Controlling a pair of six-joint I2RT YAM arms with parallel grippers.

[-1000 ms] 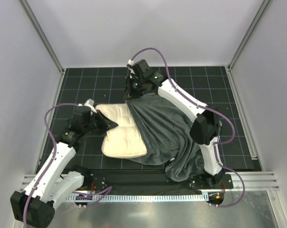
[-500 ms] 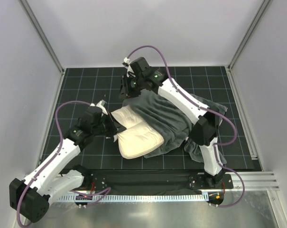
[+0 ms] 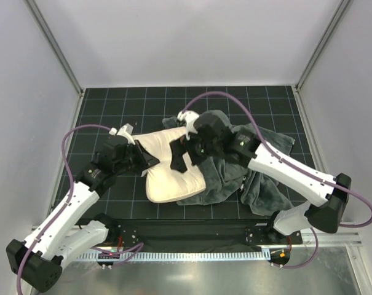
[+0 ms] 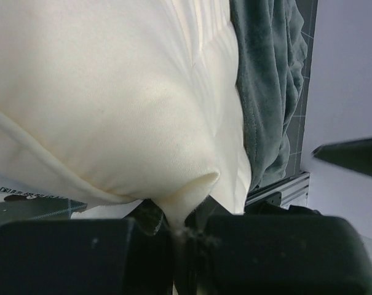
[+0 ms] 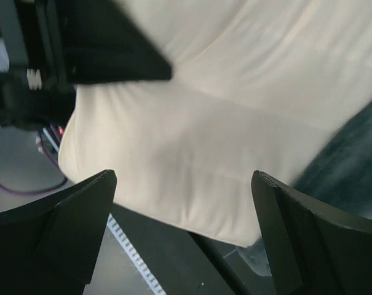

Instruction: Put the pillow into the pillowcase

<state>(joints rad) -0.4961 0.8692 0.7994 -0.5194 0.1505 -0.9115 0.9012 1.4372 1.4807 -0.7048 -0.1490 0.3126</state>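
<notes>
The cream pillow lies mid-table, with its right side tucked against the crumpled dark grey pillowcase. My left gripper is shut on the pillow's left edge; in the left wrist view a pinch of the pillow runs down between the jaws of that gripper, and the pillowcase lies beyond. My right gripper hovers open just over the pillow's top. In the right wrist view my right gripper is spread wide above the pillow, holding nothing. No zebra side shows.
The black gridded mat covers the table, with white walls on three sides. An aluminium rail runs along the near edge. The pillowcase heap spreads toward the right arm's base. Purple cables loop above both arms.
My right gripper opened, let go of the pillowcase and swung from the far side down over the pillow. The pillowcase slumped into a heap on the right, uncovering more pillow.
</notes>
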